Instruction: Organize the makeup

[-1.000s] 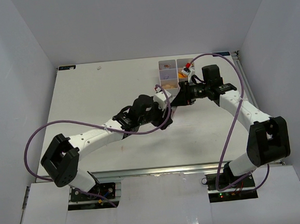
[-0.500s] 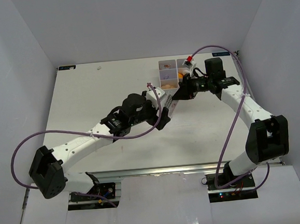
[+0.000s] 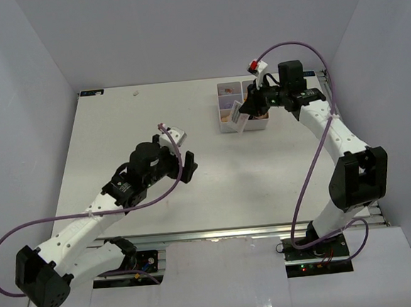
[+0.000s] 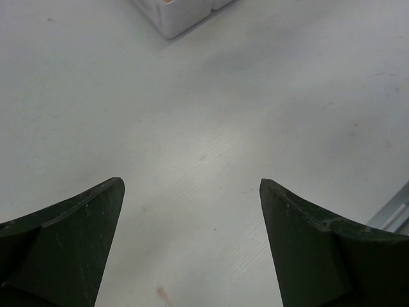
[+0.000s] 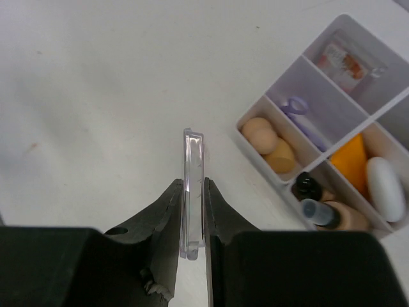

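Left jaws now stand wide open and empty, drawn well back from box (image 5: 257,150); right jaws alone pinch clear lid (image 5: 193,153) just beside it, so release looks next

From above and behind, I see the whole white desk (image 3: 118,132). Both wrist views look down from close up, sharing the white compartmented plastic box (image 5: 337,85).

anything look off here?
One thing: a clear flat piece is pinched edge-on in the right gripper, beside the box. The makeup sits in the compartments, nothing spilled.
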`<state>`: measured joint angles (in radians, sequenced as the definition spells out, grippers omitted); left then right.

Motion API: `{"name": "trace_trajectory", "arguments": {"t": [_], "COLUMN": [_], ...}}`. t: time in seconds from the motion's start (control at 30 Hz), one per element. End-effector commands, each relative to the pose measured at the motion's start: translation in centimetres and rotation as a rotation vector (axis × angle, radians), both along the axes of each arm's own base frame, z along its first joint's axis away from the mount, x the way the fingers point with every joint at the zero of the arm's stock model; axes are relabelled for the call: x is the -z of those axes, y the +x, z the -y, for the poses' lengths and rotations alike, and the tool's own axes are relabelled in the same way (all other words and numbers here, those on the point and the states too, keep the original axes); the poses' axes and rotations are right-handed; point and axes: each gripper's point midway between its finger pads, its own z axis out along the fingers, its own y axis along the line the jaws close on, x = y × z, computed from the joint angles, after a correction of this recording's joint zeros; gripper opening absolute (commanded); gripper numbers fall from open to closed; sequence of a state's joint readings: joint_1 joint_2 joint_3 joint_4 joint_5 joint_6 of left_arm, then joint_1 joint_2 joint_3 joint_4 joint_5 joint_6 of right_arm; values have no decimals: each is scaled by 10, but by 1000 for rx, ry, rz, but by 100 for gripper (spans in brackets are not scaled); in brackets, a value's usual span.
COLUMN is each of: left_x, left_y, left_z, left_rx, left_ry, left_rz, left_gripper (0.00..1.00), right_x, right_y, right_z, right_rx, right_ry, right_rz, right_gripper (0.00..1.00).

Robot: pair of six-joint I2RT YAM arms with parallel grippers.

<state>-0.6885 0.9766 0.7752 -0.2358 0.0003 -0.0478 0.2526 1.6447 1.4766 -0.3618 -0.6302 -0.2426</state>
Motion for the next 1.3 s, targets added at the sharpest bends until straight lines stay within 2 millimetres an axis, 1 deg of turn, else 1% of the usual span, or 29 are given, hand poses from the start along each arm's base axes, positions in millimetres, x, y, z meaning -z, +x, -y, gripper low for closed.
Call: {"name": "trace_trajectory", "arguments": {"t": [0.0, 0.07, 0.13, 0.2, 0.33, 0.37, 0.47, 0.6, 0.73, 0.9, 1.27], "left_x": [-8, -7, -6, -6, -4, -4, -3, -3, -3, -3, -1], "left_y": [-1, -4, -6, -6, -4, -4, -4, -4, -4, -4, -4], "left_z": [-23, -27, -28, -28, -29, -29, -29, -28, -29, -29, -30], "left_rx": [-106, -121, -125, -126, -133, -134, -135, -131, -132, -133, -136], "left_ry": [-29, -49, -55, -53, -42, -42, -40, -41, -40, -39, -35], "left_rz": [28, 26, 24, 23, 19, 20, 19, 18, 18, 20, 17], "left_gripper": [98, 98, 98, 98, 98, 98, 98, 98, 98, 98, 98], "right_x": [-34, -46, -54, -53, -67, -63, -62, -49, -41, -32, -17], "right_y": [57, 75, 89, 102, 124, 129, 137, 138, 130, 126, 132], "right_z": [5, 2, -1, -4, -10, -10, -14, -17, -26, -30, -32], "right_rx": [64, 73, 84, 90, 98, 93, 67, -3, -105, -176, -264], "right_ry": [-108, -114, -123, -132, -150, -163, -181, -226, -233, -256, -329], "right_rz": [247, 305, 352, 381, 484, 494, 526, 567, 601, 623, 661], "right_gripper": [8, 8, 8, 8, 9, 9, 10, 13, 14, 14, 15]}}
